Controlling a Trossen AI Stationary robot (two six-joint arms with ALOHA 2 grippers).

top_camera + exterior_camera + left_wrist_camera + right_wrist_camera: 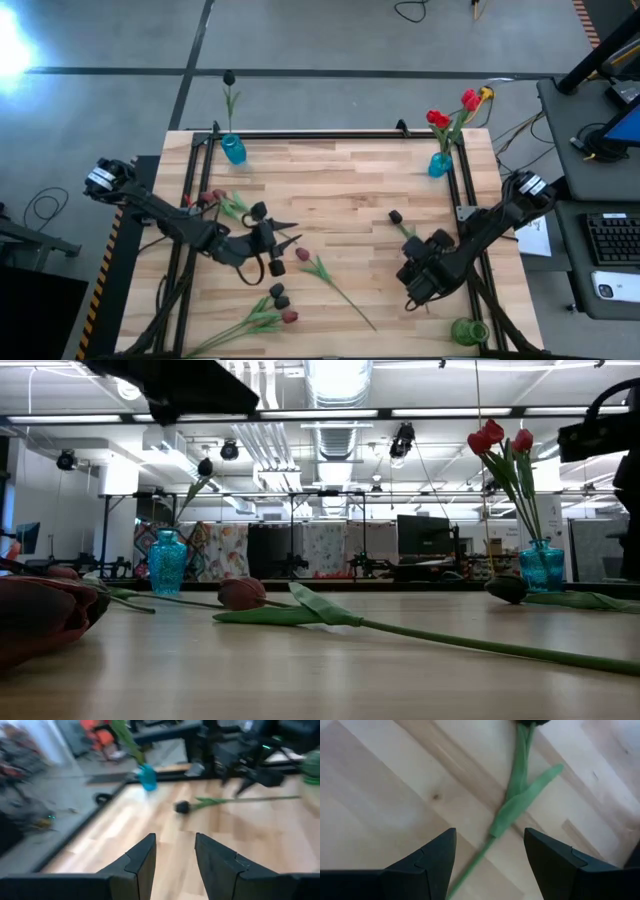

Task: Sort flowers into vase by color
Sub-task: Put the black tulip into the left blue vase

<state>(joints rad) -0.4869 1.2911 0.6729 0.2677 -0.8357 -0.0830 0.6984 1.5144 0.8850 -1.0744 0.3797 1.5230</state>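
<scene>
Two blue vases stand at the upper edge of the table (pixel 340 190) in the high view. The left vase (pixel 233 149), upper left, holds one black tulip (pixel 229 78). The right vase (pixel 440 163), upper right, holds red tulips (pixel 440 117).

The other flowers lie flat on the wood. A dark red tulip (pixel 303 255) lies near the centre, its stem running toward the lower right. A cluster of dark and red tulips (pixel 280 300) lies at lower centre-left, and a few more (pixel 222 198) lie at centre-left. One black tulip (pixel 396 217) lies right of centre, its stem pointing toward the right gripper (pixel 412 275).

The left gripper (pixel 285 240) sits left of centre, above the wood, its fingers (pixel 141 860) a narrow gap apart with nothing between them. In its wrist view a black tulip head (pixel 182 807) lies ahead on the table.

The right gripper hangs at lower right, fingers (pixel 436 855) partly open and empty. In its wrist view the green stem (pixel 512 805) and leaf of the black tulip lie on the wood just ahead, running in between the fingertips without touching either.

A green vase (pixel 467 331) stands at the lower right edge.
</scene>
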